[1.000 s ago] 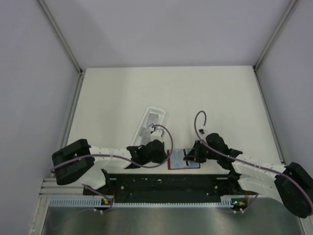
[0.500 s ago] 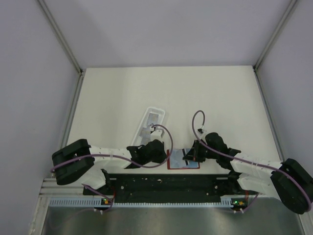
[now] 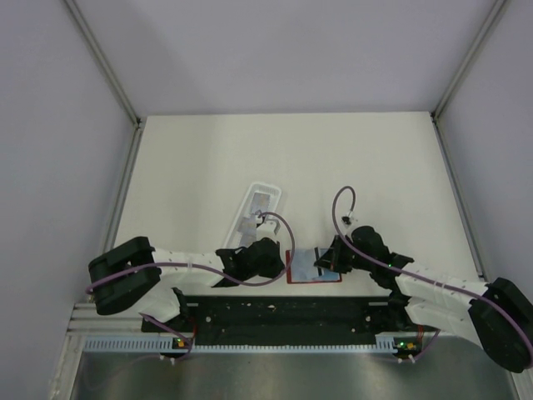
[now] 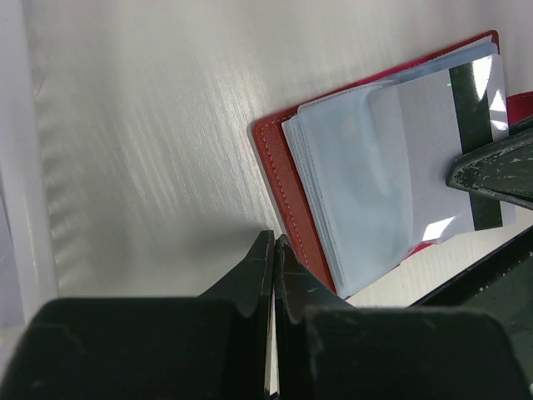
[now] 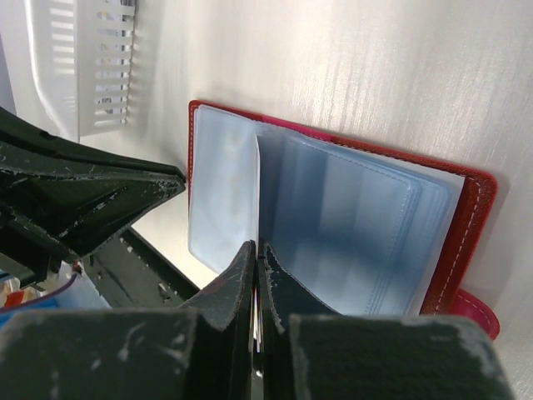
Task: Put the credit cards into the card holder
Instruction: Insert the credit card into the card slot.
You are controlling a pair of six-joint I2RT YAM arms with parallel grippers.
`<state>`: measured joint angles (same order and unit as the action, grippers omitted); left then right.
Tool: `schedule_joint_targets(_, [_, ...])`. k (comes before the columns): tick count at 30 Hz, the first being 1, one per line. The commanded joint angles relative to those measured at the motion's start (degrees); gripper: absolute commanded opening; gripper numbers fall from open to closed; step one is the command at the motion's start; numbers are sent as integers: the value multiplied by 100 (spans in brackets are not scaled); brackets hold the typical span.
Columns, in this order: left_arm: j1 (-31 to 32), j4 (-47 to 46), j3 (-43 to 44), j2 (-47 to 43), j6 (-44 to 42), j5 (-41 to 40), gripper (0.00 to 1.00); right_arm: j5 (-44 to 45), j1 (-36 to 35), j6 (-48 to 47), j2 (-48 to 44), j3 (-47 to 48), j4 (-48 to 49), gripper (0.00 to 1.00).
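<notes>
The red card holder [image 3: 310, 269] lies open on the table between my grippers, its clear pockets up; it also shows in the left wrist view [image 4: 287, 187] and the right wrist view [image 5: 470, 225]. My right gripper [image 3: 325, 265] [image 5: 257, 247] is shut on a credit card [image 5: 258, 187], held on edge over the pockets. In the left wrist view this card [image 4: 429, 108] is pale with a dark stripe. My left gripper [image 3: 280, 262] [image 4: 274, 238] is shut, its tips at the holder's left edge. More grey cards [image 3: 261, 202] lie in the white tray.
The long white slotted tray [image 3: 259, 212] stands just behind the left gripper; it shows in the right wrist view [image 5: 87, 67]. The black base rail [image 3: 283, 312] runs along the near edge, close to the holder. Grey walls close in the table on three sides.
My right gripper went a little left with the card, then came back right, and the card and the holder are now slightly farther from the near edge. The left arm has not moved.
</notes>
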<state>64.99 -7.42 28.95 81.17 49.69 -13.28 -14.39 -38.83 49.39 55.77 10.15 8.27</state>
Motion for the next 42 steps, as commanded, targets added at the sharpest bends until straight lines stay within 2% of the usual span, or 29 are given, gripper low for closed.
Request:
schedule_joint_targets(1, [31,171,58,128,23,62,0,253,16,27,30,-119,95,0])
schedule_joint_targets(24, [31,30,76,242,-3,212,0,-116,7,414,742,-365,1088,0])
schedule_joint_targets(37, [31,-5,58,215,-3,247,0,42,-178,669,892,-435,1220,0])
schedule_joint_targets(42, [31,-5,49,207,-3,255,0,-151,-265,721,1172,-444,1589,0])
